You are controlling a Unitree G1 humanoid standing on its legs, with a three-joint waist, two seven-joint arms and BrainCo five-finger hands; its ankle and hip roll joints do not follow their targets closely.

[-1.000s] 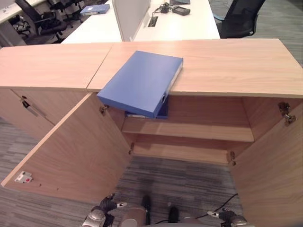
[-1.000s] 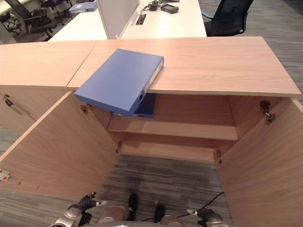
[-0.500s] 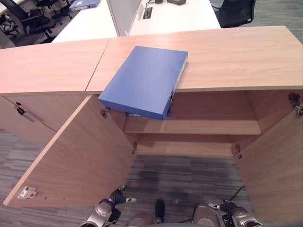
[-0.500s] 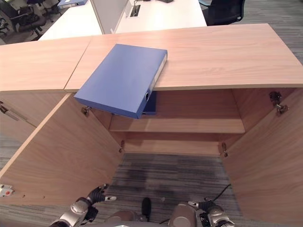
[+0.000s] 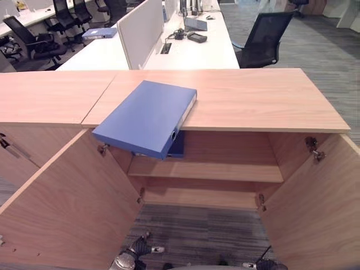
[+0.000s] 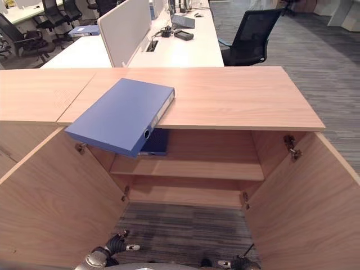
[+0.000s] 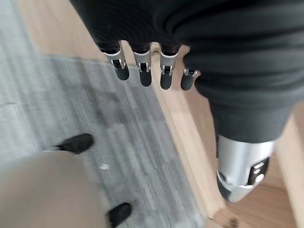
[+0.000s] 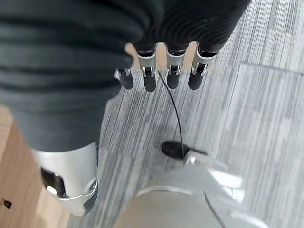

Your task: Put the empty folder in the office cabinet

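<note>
The blue folder lies on top of the cabinet, one corner sticking out over the open doors, and both hands — left hand, right hand — hang low, relaxed and empty, so they should reach up and grab it by that corner.

- The folder lay on the cabinet top, its near corner overhanging the open left door.
- A desk stood behind.
</note>
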